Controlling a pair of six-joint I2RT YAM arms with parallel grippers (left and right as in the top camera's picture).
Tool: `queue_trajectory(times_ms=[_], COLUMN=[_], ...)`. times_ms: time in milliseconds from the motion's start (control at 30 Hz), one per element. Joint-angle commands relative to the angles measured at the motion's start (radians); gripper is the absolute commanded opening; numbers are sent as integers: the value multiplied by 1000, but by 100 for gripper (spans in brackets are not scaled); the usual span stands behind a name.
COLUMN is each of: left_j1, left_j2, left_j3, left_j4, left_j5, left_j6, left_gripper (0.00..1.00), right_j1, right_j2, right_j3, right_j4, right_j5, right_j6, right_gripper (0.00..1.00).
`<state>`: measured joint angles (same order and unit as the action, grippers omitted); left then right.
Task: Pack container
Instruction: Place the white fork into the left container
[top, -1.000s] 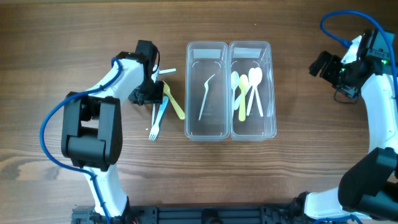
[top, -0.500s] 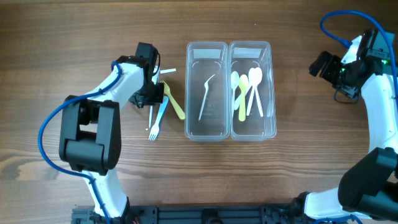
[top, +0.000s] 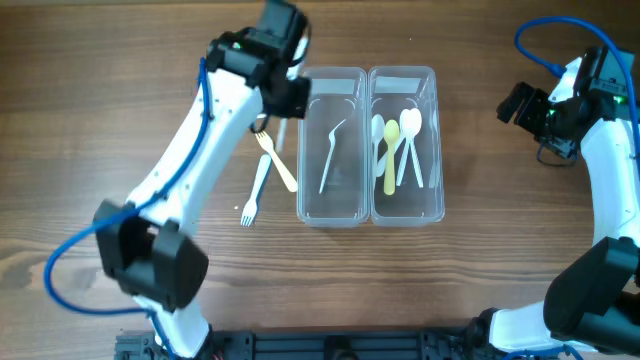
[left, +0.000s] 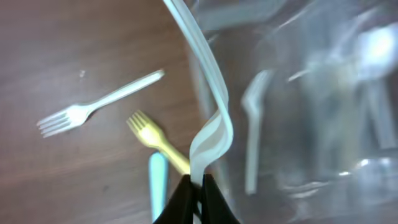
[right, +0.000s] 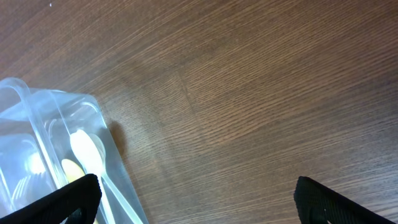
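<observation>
Overhead view: a pale blue plastic fork (top: 254, 190) and a yellow plastic fork (top: 275, 160) lie left of the clear two-compartment plastic container (top: 332, 70), the left gripper (top: 285, 100) pinches a thin white plastic utensil (left: 208, 106) tightly above its far-left rim, and the right gripper (top: 516, 102) hangs at the right, jaws spread wide, empty.

Clear container (top: 368, 216) holds spoons (top: 390, 160) right, white utensil (top: 328, 160) left; forks (top: 275, 162) lie beside, gripped utensil (left: 214, 127) over its rim.

White utensil (left: 210, 138): blurred, tip off-frame
</observation>
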<state>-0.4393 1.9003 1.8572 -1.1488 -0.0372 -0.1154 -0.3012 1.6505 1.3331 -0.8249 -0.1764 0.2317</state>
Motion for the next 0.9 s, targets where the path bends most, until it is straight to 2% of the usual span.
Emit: queue_trajectory(times_ms=[0,133,233,267,367,400,467,500,567,633,733,800,867], left_j1=[-79,-131,-150,-153,-153,-153,-151,-151,-151,-143,-104,-47,24], left_j2=[-2,109,178,184,174,160,125,102,56,4,-17,-6,15], left_j3=[6,-45,-48,-48,-42,-33,-2,13,28,28,28,24,17], left_j4=[38,109,118,118,119,111,89,84,86,72,28,-10,-40], left_j5=[-5,-5,-5,-5,-5,-5,-6,-10,-37,-147,-236,-245,-239], left_j6=[-141,-208,-208,-208,-207,-207,-206,-200,-153,-147,-148,-191,-288], left_gripper=[4,4,4,8,39,54,62,69,73,80,81,77,77], right_j1=[0,0,0,0,0,0,0,0,0,0,0,0,0], right_j2=[8,8,8,8,8,8,8,8,8,8,8,8,8], right_j3=[-4,-4,-4,-4,-4,-4,-4,-4,-4,-4,-4,-4,-4], right_j4=[1,0,-2,-3,-3,-3,-3,-3,-3,-3,-3,-3,-3], right_j5=[-8,-8,-8,-8,-8,-8,-8,-8,-8,-8,-5,-5,-5], right_j6=[11,11,11,11,11,11,11,11,11,11,11,11,11], right_gripper=[100,100,100,100,100,100,100,100,100,100,100,100,100])
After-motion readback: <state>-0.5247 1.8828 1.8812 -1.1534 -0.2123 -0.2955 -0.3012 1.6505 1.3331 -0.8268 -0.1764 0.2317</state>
